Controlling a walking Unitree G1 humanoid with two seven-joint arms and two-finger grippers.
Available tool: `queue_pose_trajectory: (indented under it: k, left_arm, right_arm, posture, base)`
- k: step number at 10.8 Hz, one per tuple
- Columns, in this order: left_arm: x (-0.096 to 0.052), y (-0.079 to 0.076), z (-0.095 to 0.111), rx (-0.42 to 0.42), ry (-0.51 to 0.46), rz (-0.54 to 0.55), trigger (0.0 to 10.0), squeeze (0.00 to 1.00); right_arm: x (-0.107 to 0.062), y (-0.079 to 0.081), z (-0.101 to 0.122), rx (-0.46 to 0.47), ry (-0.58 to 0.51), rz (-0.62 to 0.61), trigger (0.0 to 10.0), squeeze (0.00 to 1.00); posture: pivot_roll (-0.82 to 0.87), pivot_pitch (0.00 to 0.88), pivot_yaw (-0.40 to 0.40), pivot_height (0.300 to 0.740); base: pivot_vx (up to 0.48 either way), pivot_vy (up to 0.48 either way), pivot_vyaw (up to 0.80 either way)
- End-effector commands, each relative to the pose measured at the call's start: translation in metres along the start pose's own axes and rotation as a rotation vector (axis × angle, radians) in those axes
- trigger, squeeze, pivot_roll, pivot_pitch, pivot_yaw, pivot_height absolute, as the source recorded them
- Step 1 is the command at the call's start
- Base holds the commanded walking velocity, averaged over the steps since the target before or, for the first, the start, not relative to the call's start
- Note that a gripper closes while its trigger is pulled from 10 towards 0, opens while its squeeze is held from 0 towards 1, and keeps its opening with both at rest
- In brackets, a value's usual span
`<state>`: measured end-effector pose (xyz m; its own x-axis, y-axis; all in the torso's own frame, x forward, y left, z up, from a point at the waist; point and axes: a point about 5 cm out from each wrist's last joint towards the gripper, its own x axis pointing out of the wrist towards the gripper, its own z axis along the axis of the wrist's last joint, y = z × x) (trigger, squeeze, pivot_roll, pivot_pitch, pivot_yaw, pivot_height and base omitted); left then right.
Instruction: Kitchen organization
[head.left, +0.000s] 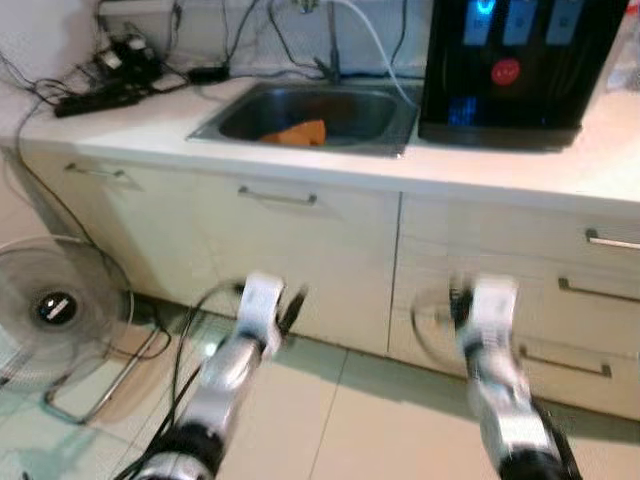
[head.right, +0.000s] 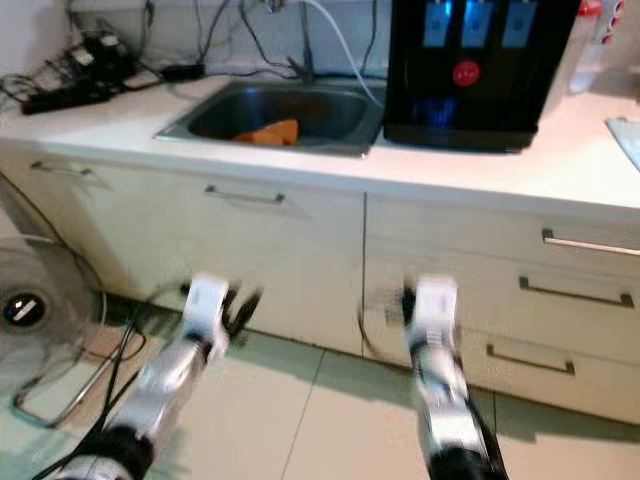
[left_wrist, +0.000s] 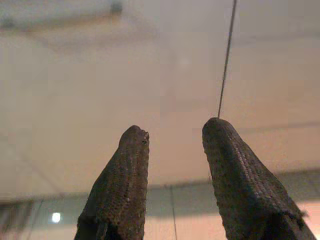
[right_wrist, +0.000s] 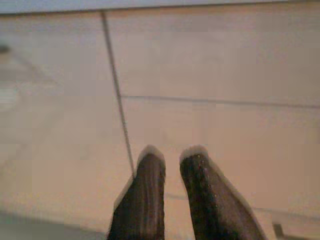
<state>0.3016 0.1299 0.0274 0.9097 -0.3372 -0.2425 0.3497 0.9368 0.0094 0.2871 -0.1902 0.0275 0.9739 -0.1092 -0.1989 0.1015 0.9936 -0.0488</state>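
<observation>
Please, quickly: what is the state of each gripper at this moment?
Left gripper: open, holding nothing, low before the cabinet doors.
Right gripper: fingers close together with a small gap, holding nothing.

My head views are smeared with motion, so the left gripper (head.left: 290, 305) and the right gripper (head.left: 458, 300) show as dark streaks and I can't read their fingers there. To the left of the left gripper, the fan (head.left: 50, 305) is cut off by the picture's edge. The orange thing (head.left: 297, 133) in the sink (head.left: 395, 130) is half hidden by the basin wall; I can't tell what it is. The black appliance (head.left: 510, 70) loses its top at the edge. Ahead of the right fingers (right_wrist: 150, 190), the cabinet front (right_wrist: 215, 65) is soft and blurred.
</observation>
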Motion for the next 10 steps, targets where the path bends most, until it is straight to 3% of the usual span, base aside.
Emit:
queue_pose_trajectory:
  k: [1, 4, 7, 10]
  left_arm:
    - [-0.011, 0.009, -0.022, 0.003, 0.085, 0.043, 10.0, 0.00]
    - [-0.043, 0.011, -0.075, -0.042, 0.313, 0.098, 10.0, 0.00]
    - [-0.068, 0.009, -0.106, -0.090, 0.460, 0.135, 10.0, 0.00]
    - [-0.079, 0.007, -0.119, -0.112, 0.529, 0.154, 10.0, 0.00]
  right_arm:
    - [-0.007, -0.004, -0.022, 0.014, 0.100, -0.002, 10.0, 0.00]
    - [-0.037, -0.012, -0.081, 0.013, 0.392, 0.024, 10.0, 0.00]
    - [-0.062, -0.016, -0.109, -0.002, 0.540, 0.004, 10.0, 0.00]
    - [-0.078, -0.019, -0.123, 0.010, 0.612, -0.016, 10.0, 0.00]
  posture:
    - [0.02, 0.000, 0.118, 0.740]
    - [0.03, 0.000, 0.116, 0.740]
    - [0.03, 0.000, 0.119, 0.740]
    - [0.03, 0.000, 0.120, 0.740]
  base:
    - [0.000, 0.000, 0.00]
    - [0.000, 0.000, 0.00]
    - [0.000, 0.000, 0.00]
    - [0.000, 0.000, 0.00]
